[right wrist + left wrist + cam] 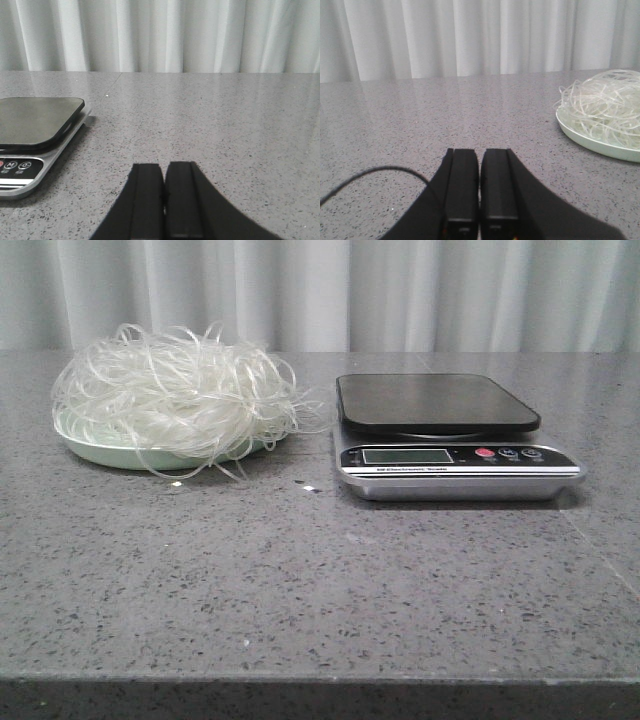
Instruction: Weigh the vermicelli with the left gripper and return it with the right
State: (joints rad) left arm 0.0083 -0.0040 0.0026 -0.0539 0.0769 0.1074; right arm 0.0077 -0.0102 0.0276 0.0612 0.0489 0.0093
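Tabletop [300, 580] edge sitting nearest; vermicelli [175, 395] heaping on plate [100, 452] beside scale [450, 440]. Looking light, springy, snaggy: taking it mid-tangle. Both jaws resting together, empty.

I've got a grey speckled stone table [300, 580] filling the front view, w/ its front edge running along the bottom of the pic. Two things sit directly on it. Left side: a pale green plate [100, 452], flat on the surface, w/ the vermicelli [175, 390] heaped on it and a few strands hanging over the rim twd the table. Right side: a kitchen scale [455, 455], silver body, dark platform on top, display & buttons facing me. Plate and scale are near each other, not touching. A few tiny bright bits [308, 486] lie on the table btw them; can't tell what they are.
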